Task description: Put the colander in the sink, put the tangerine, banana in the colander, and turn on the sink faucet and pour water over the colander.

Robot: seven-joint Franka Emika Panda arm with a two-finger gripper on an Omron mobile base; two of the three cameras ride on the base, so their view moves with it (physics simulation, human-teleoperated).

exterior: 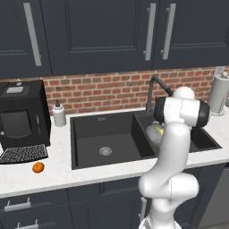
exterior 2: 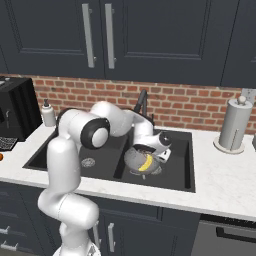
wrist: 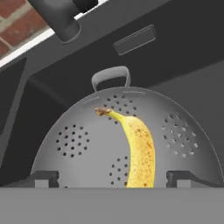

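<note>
The tool (wrist: 112,178) hangs wide open, gripping nothing, just above the banana (wrist: 139,151), which lies inside the colander (wrist: 83,144) in the sink's (exterior: 89,129) smaller right basin. Farther left, the tangerine (exterior: 38,167) sits on the white worktop (exterior: 58,172) by a black coffee machine (exterior: 20,116), below the brick wall (exterior: 107,91).

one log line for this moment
fingers: open, over colander | banana: in colander, right basin | tangerine: on counter | faucet: off

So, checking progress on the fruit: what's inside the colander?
The banana lies in the colander; its lower end is cut off in the hand view. The tangerine sits on the counter.
</note>
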